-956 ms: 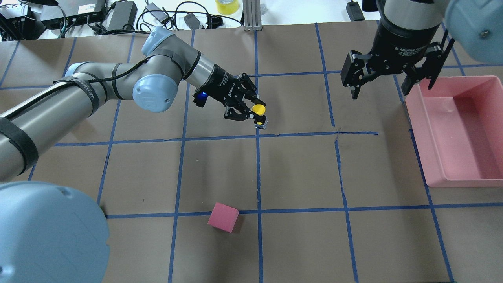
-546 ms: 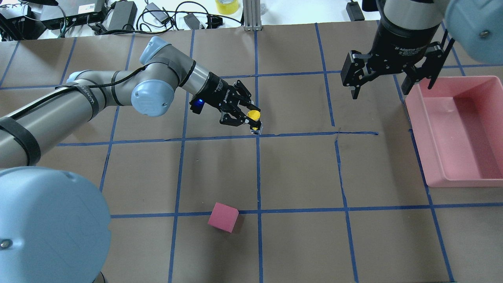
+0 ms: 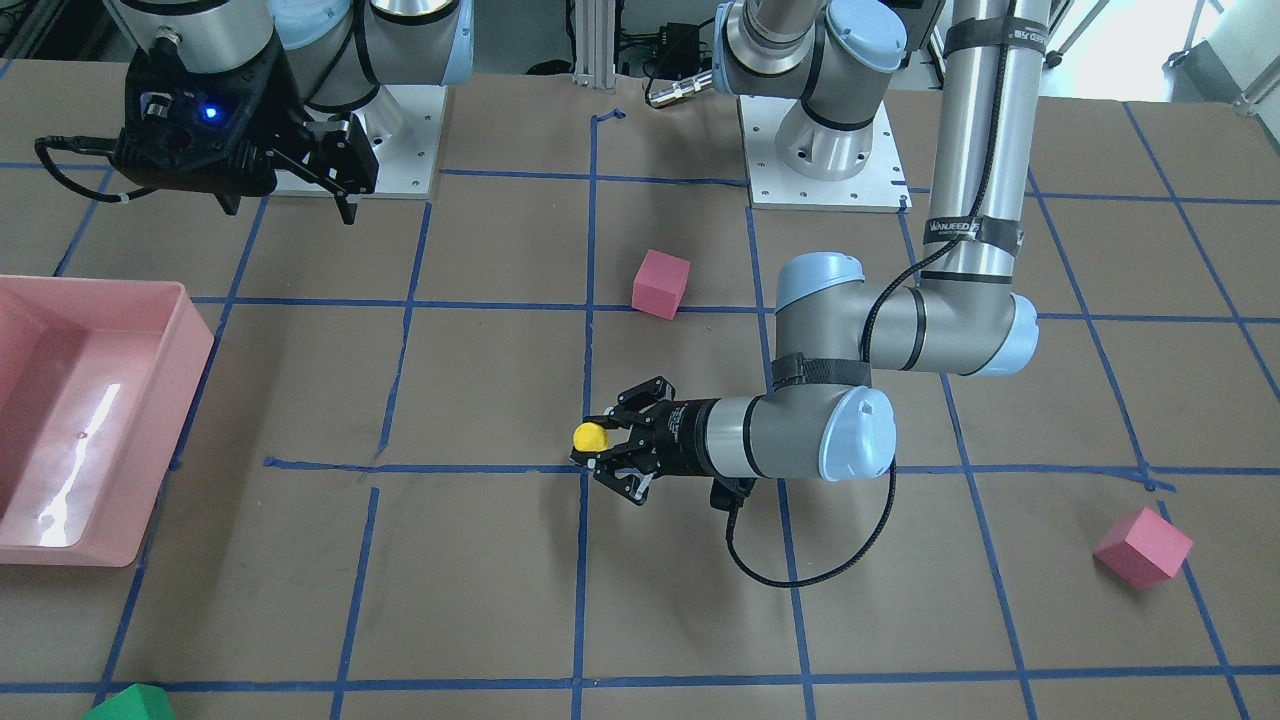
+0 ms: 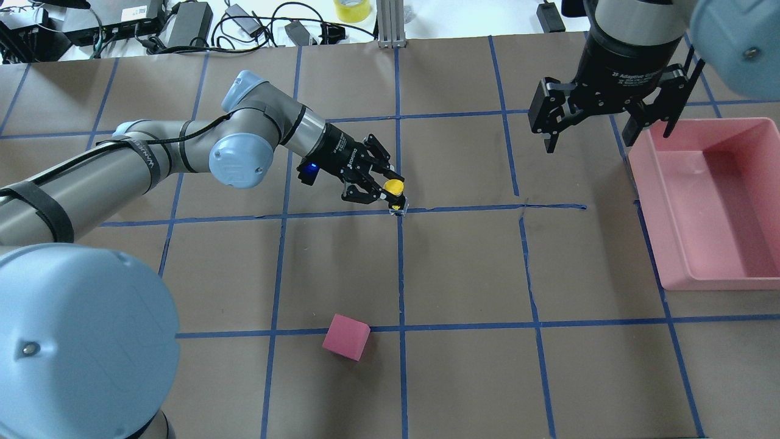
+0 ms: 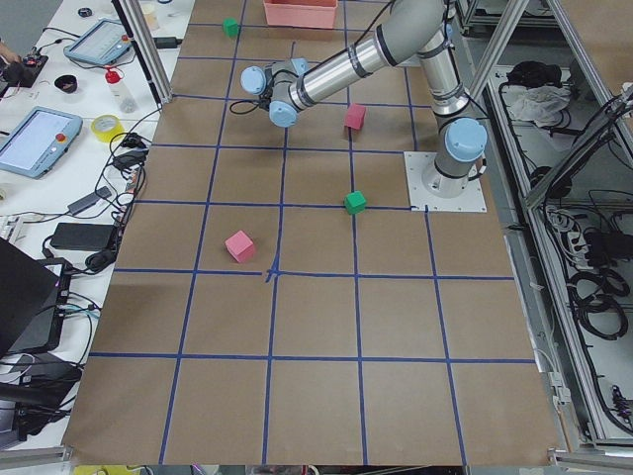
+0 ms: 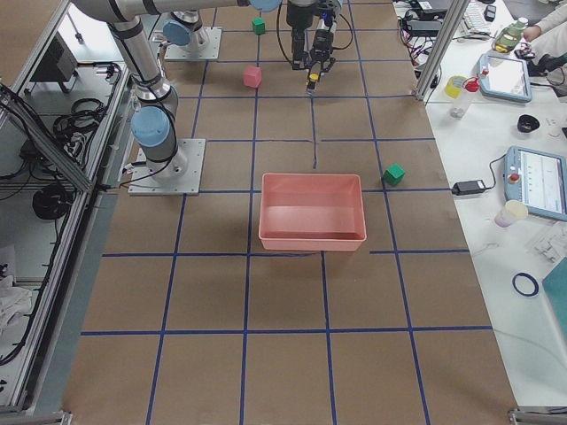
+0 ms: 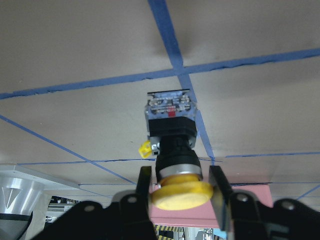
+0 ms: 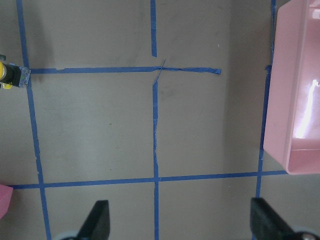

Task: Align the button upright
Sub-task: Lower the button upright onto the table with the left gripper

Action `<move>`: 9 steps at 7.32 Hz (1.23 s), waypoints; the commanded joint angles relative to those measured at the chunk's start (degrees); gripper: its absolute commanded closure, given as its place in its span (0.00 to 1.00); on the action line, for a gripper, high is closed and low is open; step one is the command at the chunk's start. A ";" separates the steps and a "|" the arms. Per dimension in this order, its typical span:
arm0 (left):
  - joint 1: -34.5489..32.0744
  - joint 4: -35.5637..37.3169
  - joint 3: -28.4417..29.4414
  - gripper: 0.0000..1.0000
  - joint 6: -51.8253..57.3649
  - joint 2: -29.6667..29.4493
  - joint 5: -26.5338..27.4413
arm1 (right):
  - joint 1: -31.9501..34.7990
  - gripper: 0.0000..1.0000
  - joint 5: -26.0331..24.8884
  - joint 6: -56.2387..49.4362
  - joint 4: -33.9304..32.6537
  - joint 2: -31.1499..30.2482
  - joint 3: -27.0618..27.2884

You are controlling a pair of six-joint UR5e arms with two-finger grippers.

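The button [image 4: 395,186] has a round yellow cap, a black body and a silver-white base block. My left gripper [image 4: 390,194] is shut on it at the cap. It hangs cap-up over a crossing of blue tape lines, with the base low at the paper; I cannot tell if it touches. In the left wrist view the button [image 7: 172,131] points away from the camera, with a finger [image 7: 144,186] on each side of the cap. The front view shows the yellow cap [image 3: 590,437] at the left gripper [image 3: 592,447]. My right gripper [image 4: 592,141] hangs open and holds nothing, beside the bin.
A pink bin [image 4: 669,244] stands at the right edge of the table. A pink cube [image 4: 345,336] lies near the robot's side, and another pink cube [image 3: 1143,546] and a green cube [image 3: 130,703] lie toward the operators' side. Cables and power bricks [image 4: 189,21] line the far edge.
My left gripper has come down toward the tape crossing with the button, and the cap now sits lower in the overhead view. The right arm has not moved.
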 commanded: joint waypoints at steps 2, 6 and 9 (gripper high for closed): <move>0.00 1.07 -0.03 1.00 2.27 -1.34 0.00 | 0.00 0.00 0.01 0.00 -0.03 0.00 0.00; 0.00 3.94 -0.02 0.01 2.28 -1.34 5.25 | 0.17 0.00 0.09 0.00 -0.12 0.00 0.00; -0.17 4.67 0.41 0.00 1.13 0.75 0.03 | 0.00 0.00 0.09 0.00 -0.21 0.00 0.00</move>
